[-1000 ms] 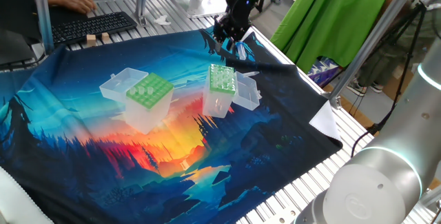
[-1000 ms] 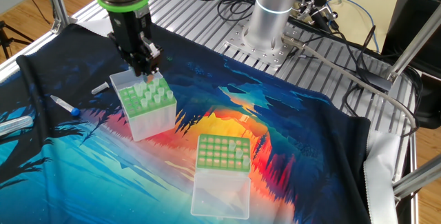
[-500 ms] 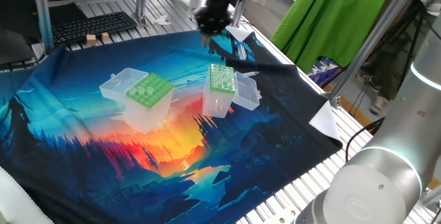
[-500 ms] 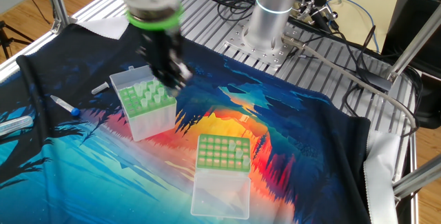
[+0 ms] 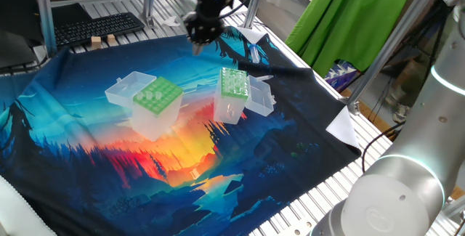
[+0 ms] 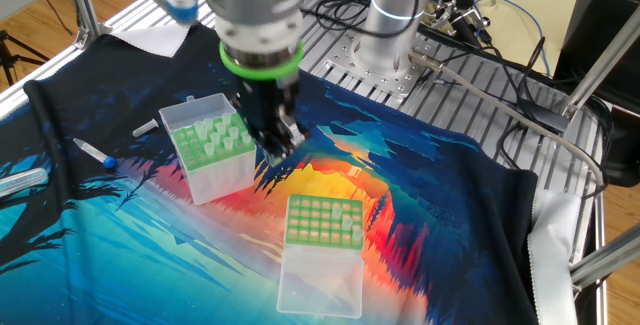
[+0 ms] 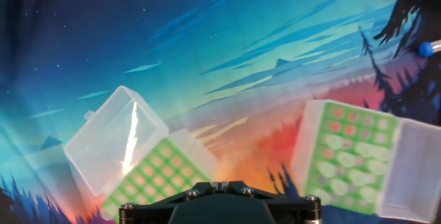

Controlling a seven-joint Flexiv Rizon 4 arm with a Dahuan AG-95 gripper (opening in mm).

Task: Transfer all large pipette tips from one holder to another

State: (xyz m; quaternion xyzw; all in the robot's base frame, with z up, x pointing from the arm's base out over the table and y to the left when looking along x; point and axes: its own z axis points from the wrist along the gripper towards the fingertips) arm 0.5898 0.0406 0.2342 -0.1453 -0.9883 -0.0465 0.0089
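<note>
- Our gripper [image 6: 277,145] points straight down with its jaws clenched together. Whether a tip is pinched between them we cannot tell, as the fingertips are too small and dark in both fixed views and the hand view shows only the hand's body.
- A second ago the gripper stood right over the wide-holed holder [image 6: 210,150] with its jaws part open. It has since closed and swung sideways off that box.
- It now hangs over the printed cloth [image 6: 420,195] in the gap between the two boxes.
- We judge this to be the carry leg of one transfer, a pick made or tried and the hand heading for the drop.
- Just beside the gripper, the wide-holed holder has its lid open. Several large pipette tips [image 6: 215,137] stand in it, so much of the task remains.
- A little farther off on the gripper's other side sits the fine-holed holder [image 6: 322,220], lid folded open. Three whitish shapes show at one edge of its plate, possibly tips already placed.
- Well beyond the wide-holed holder lies a small blue-capped item [image 6: 100,157].
- We find no brand, label or legible writing on either box, the cloth or the arm.
</note>
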